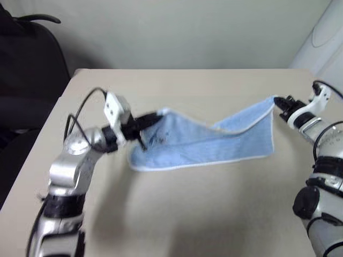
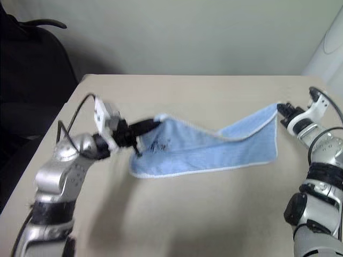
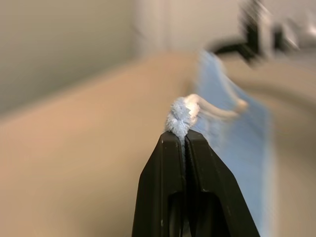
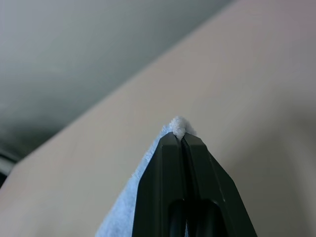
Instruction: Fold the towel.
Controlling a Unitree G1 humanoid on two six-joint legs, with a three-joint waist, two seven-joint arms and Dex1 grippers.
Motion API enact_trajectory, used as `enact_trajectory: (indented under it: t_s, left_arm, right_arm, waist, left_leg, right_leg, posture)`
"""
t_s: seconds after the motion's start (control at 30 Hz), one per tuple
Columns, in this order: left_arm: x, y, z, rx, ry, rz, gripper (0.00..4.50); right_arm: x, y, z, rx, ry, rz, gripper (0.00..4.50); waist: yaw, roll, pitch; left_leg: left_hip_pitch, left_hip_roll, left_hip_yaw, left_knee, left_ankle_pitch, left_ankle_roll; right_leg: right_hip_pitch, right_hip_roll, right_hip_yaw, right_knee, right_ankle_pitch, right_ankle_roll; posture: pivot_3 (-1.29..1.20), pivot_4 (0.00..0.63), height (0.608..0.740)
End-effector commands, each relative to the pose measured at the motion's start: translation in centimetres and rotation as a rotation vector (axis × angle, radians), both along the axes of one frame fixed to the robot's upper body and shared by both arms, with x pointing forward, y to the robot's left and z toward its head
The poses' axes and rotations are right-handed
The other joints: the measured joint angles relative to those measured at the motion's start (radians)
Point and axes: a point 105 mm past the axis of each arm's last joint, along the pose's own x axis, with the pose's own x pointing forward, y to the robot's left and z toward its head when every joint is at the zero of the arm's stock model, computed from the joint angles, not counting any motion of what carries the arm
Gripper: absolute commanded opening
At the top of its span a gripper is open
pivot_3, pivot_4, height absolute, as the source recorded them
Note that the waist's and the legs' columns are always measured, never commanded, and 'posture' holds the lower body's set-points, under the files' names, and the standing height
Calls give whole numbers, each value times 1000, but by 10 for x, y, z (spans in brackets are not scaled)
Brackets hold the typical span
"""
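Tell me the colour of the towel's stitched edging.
White, running along the light-blue towel; clearest in the left eye view.

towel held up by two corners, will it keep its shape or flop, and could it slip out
Likely floppy: the towel sags in the middle between the left tool and right tool. Probably light, since pinched corners carry it. Slipping seems unlikely; fluffy pile bunches between shut fingers.

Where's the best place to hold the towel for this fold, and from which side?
By its two upper corners, each taken from its own outer side. The left gripper and right gripper each pinch a white-edged corner, jaws shut, so the towel hangs between them, lower edge on the table.
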Motion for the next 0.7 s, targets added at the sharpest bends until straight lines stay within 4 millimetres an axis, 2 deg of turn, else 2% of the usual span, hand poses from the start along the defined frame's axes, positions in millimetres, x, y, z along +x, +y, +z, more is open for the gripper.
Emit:
enact_trajectory:
  t_s: [0.03,0.17,0.23,0.3,0.4,0.5,0.57,0.7]
  left_arm:
    - [28,13,41,-58,-137,116,26]
    - [35,15,78,-93,-234,121,26]
    - [32,14,87,-84,-270,107,26]
    - [18,13,88,-33,-293,49,26]
    - [-2,12,67,50,-264,-18,26]
    - [-30,6,26,131,-158,-95,26]
    - [-50,0,0,196,-91,-143,26]
    - [-85,-9,-38,259,31,-209,26]
  right_arm:
    - [2,-16,59,-55,-163,-50,0]
    - [-4,-24,104,-67,-273,-62,0]
    - [-8,-27,115,-69,-300,-67,0]
    - [-21,-38,119,-66,-295,-83,0]
    - [-33,-49,90,-75,-192,-94,0]
    - [-51,-63,41,-46,-32,-120,0]
    - [-64,-68,16,-33,57,-122,0]
    - [-83,-72,-13,-54,182,-121,0]
  waist:
    - [1,1,1]
    - [-1,2,1]
    - [-1,2,1]
    - [-1,2,1]
    - [1,2,1]
    - [1,2,1]
    - [1,2,1]
    - [-3,2,2]
  left_leg:
    - [-2,0,0,0,0,0]
    - [-7,0,0,0,2,-1]
    - [-8,0,0,0,2,-1]
    - [-8,0,0,0,2,-1]
    - [-10,0,0,0,3,-1]
    - [-8,0,-1,0,3,-1]
    - [-8,0,0,0,3,-1]
    - [-9,0,1,0,3,-1]
  right_leg:
    - [-2,0,0,0,0,0]
    - [-7,0,0,0,0,0]
    - [-7,0,0,0,0,1]
    - [-7,0,0,0,0,1]
    - [-8,0,0,-1,0,1]
    - [-6,0,0,-1,0,1]
    - [-6,0,0,-2,0,1]
    - [-9,0,2,0,0,1]
  posture:
    - [0,150,740]
    - [0,150,740]
    - [0,150,740]
    - [0,150,740]
    - [0,150,740]
    - [0,150,740]
    - [0,150,740]
    - [0,150,740]
